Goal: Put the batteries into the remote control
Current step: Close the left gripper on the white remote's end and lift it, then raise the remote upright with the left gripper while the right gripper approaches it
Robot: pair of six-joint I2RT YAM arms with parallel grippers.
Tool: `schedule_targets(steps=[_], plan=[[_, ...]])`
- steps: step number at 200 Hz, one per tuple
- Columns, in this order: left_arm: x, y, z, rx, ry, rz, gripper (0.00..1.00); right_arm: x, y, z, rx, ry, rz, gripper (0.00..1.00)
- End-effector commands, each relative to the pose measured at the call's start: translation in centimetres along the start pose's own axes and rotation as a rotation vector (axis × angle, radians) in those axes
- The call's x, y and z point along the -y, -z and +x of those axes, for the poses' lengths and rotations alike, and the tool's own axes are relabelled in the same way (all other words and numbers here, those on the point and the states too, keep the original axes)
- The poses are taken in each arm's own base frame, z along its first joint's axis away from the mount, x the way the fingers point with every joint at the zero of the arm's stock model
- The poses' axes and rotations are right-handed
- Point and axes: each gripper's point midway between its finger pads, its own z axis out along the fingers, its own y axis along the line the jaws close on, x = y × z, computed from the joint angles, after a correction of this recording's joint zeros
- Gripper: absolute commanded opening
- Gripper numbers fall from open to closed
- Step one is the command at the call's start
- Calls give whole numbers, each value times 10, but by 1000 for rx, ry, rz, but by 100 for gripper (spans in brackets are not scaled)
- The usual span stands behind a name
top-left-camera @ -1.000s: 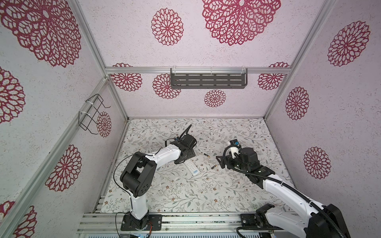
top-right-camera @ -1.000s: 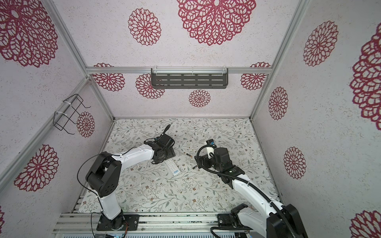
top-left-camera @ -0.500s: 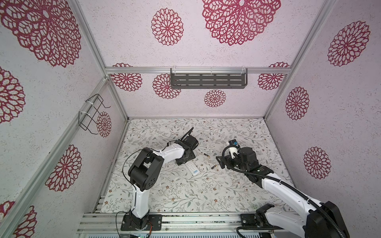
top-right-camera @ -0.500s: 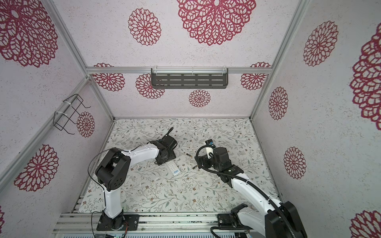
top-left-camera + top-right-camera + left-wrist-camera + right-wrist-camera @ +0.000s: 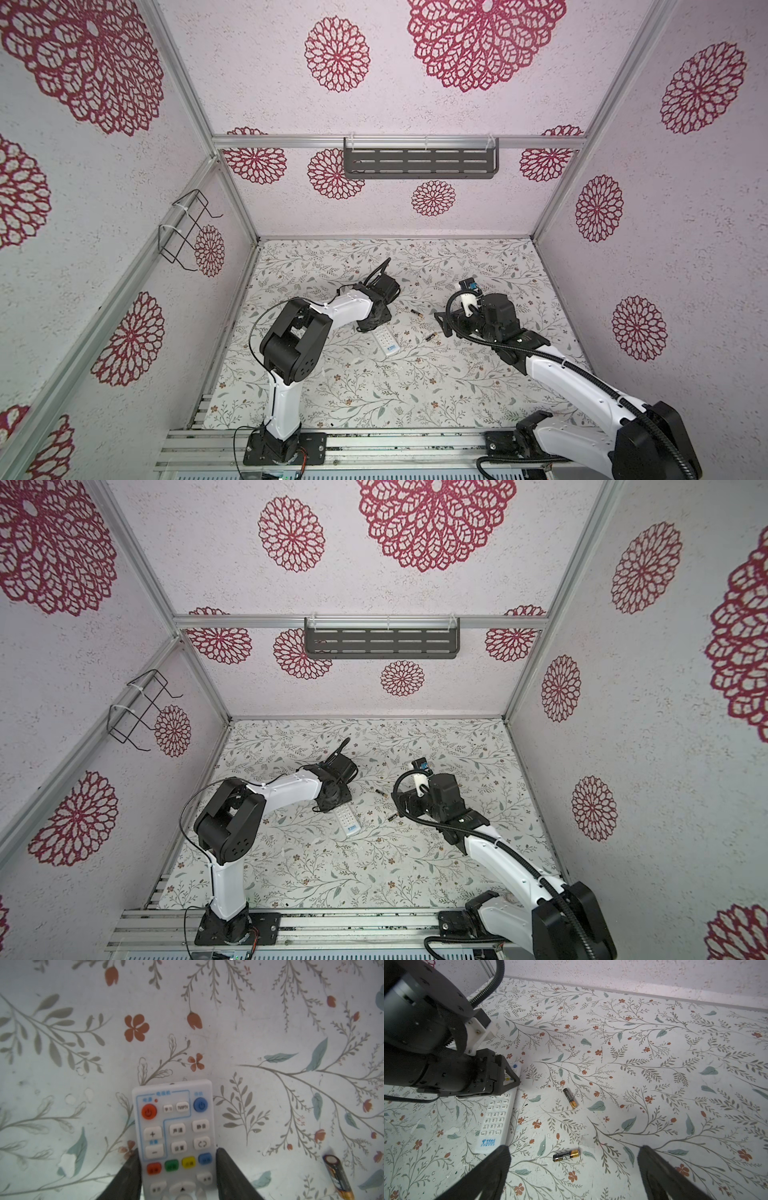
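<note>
The white remote control (image 5: 384, 340) (image 5: 347, 820) lies flat on the floral mat with its buttons up. My left gripper (image 5: 176, 1151) (image 5: 371, 327) is down over the end with the coloured buttons. Its two dark fingers (image 5: 133, 1169) press against the remote control's (image 5: 174, 1126) long edges. Two batteries lie loose to the right of the remote control, one farther back (image 5: 417, 313) (image 5: 570, 1097) and one nearer (image 5: 431, 337) (image 5: 566, 1155). My right gripper (image 5: 573, 1148) (image 5: 442, 328) hangs wide open over the nearer battery and holds nothing.
The mat (image 5: 374, 390) is walled in on three sides. A grey slotted shelf (image 5: 419, 162) hangs on the back wall and a wire rack (image 5: 187, 228) on the left wall. One battery (image 5: 337, 1176) shows at the edge of the left wrist view.
My left gripper's jaws have closed in from wide open onto the remote control's sides, and the left arm's elbow has moved a little farther back. The right arm and both batteries have stayed put.
</note>
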Motion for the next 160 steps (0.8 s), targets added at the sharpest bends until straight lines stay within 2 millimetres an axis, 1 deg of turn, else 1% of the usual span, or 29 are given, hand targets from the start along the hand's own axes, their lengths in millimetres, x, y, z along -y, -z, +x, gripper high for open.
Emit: schedule_targets(steps=[1,13,21,22,24,40,62,74,90,117,135,148,160], plan=[[-14,-6,14,-22,-4,-40,48,-2,13,-15,53,-3,4,99],[-13,-2,12,-14,-2,-24,44,-2,15,-12,45,-14,2,99],[-13,-5,13,-11,-3,-18,40,-2,17,-10,41,-23,1,99],[-10,2,10,-1,0,0,39,-2,17,-9,39,-25,0,99],[-8,7,7,6,4,16,38,-2,17,-9,38,-28,0,99],[-3,13,4,28,8,67,32,-5,19,-5,32,-54,-17,99],[4,27,-4,77,-3,150,29,-15,23,-1,35,-104,-78,99],[11,41,-11,108,-32,205,29,-21,24,0,45,-138,-118,99],[20,66,-20,160,-95,287,28,-32,27,-2,65,-175,-187,99],[24,116,-37,252,-169,432,28,-51,32,-12,103,-244,-310,99],[26,152,-43,317,-200,555,29,-66,39,-26,160,-279,-419,99],[27,178,-45,354,-220,653,29,-77,47,-37,207,-294,-498,99],[26,197,-45,381,-236,720,29,-86,54,-46,253,-297,-569,99]])
